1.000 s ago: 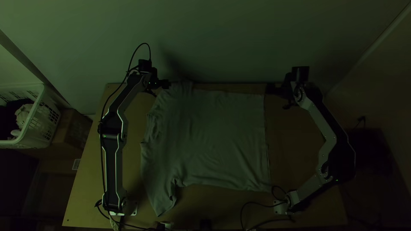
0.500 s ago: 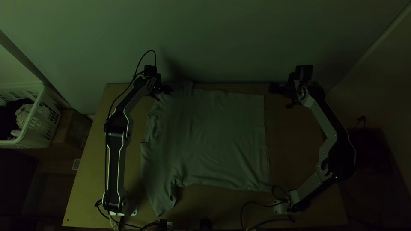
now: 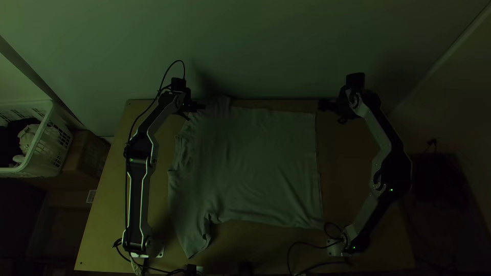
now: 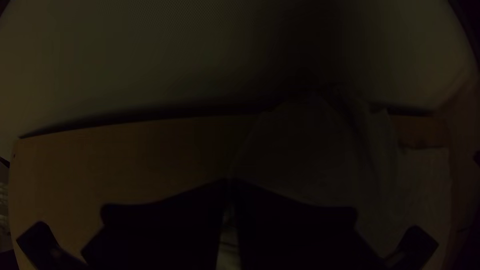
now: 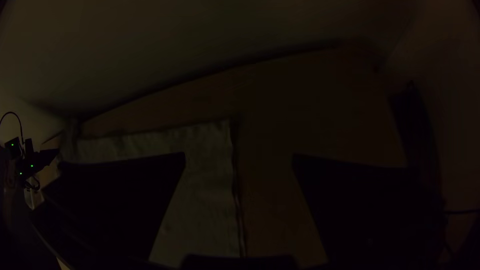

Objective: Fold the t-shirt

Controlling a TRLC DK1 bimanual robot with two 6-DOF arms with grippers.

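Plain greyish t-shirt (image 3: 250, 163), lies spread mid-frame: hem at right, rumpling at left, one sleeve angled lower left; left gripper (image 3: 202, 107), upper left of centre, fingers together, any grip on cloth unclear; right gripper (image 3: 322, 105), upper right, fingers wide apart

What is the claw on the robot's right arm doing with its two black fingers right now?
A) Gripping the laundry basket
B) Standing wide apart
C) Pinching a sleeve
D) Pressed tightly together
B: in the right wrist view, the right gripper has its fingers well apart, with part of the t-shirt and bare table visible through the gap.
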